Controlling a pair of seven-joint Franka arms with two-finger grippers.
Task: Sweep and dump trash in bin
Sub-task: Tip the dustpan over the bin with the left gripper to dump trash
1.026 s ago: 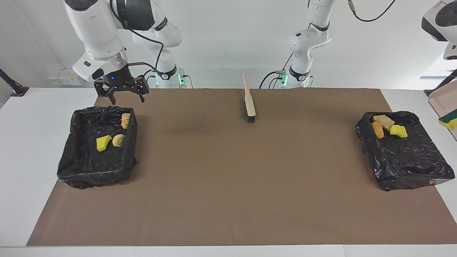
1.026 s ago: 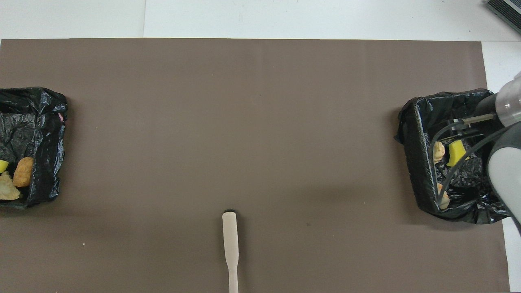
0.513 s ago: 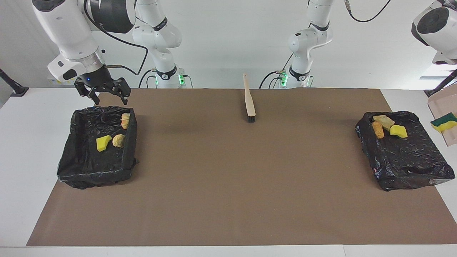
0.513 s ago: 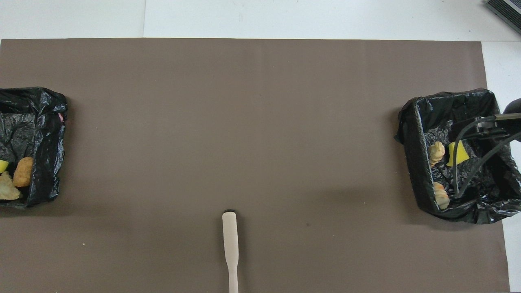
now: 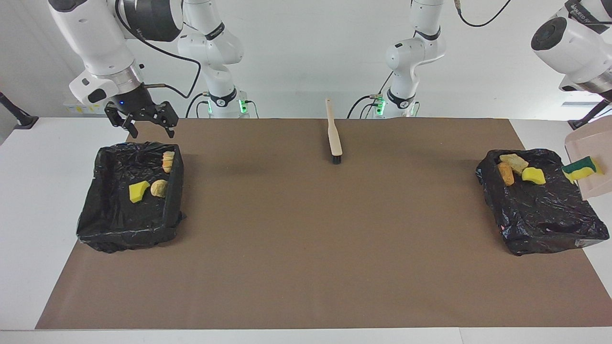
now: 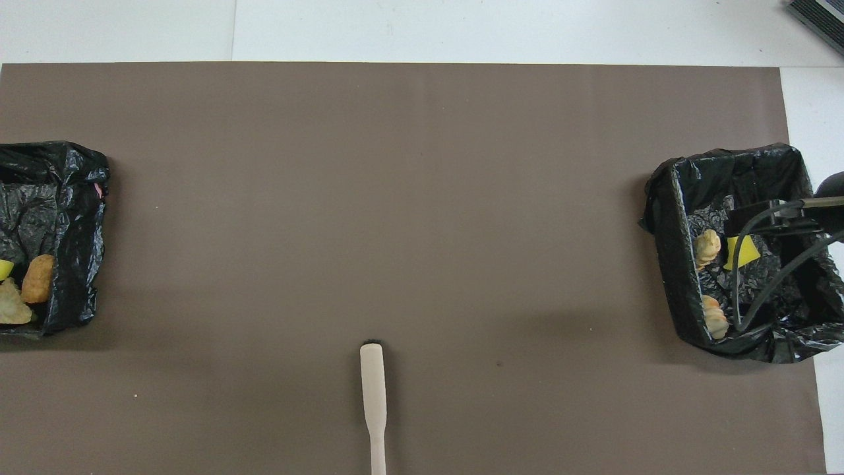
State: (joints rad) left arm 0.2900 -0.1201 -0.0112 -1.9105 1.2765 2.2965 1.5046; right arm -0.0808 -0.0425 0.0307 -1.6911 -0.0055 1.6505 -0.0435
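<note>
The left gripper, out of sight, is clamped on the tilted dustpan (image 5: 590,165); its green-and-yellow sponge bit (image 5: 581,168) could slide past the bin (image 5: 545,224). The right gripper (image 5: 141,120) hangs spread.

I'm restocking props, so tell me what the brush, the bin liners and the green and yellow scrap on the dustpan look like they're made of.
Brush: pale handle, probably unfinished wood or matte plastic; black bristles, likely synthetic.
Bin liners: thin glossy black plastic film, judging by the crinkles and highlights.
Green-and-yellow scrap on the dustpan: looks like a cut kitchen sponge, yellow foam with a green scouring layer.
</note>
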